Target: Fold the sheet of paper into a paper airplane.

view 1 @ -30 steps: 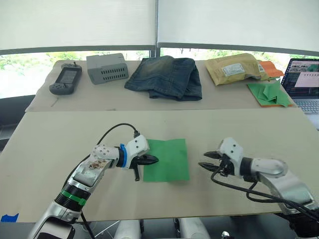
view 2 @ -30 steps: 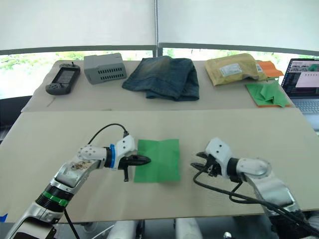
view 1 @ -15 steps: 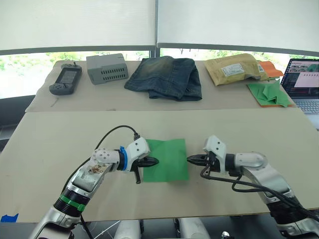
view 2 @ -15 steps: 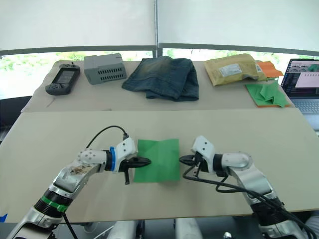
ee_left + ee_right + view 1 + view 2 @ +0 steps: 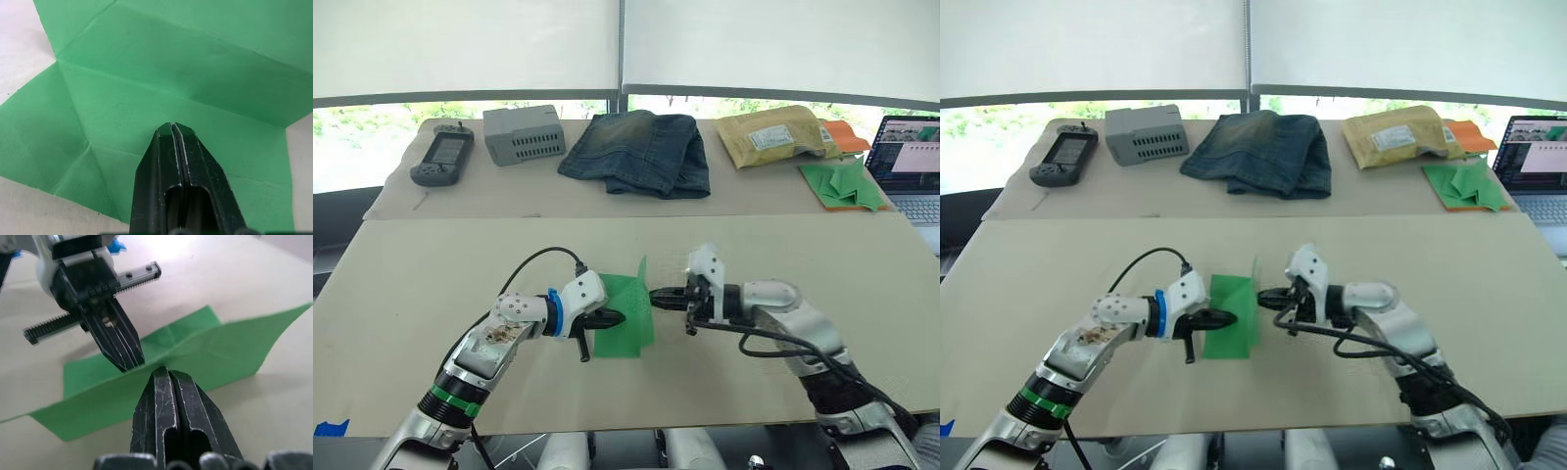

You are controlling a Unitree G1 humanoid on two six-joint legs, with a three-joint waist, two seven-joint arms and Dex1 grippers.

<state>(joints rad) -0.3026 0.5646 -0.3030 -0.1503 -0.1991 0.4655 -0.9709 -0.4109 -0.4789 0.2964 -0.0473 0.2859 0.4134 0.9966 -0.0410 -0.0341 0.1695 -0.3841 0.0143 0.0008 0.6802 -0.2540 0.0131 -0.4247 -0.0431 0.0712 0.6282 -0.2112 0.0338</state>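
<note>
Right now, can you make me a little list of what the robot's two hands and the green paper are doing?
paper: the sheet of paper lies on the table, its right part lifted upright, creases showing
left gripper: left gripper shut, tips pressing the flat part of the paper
right gripper: right gripper shut, tips against the raised flap
behind: jeans, grey box, handheld device, yellow envelope, heap of green pieces, laptop
</note>
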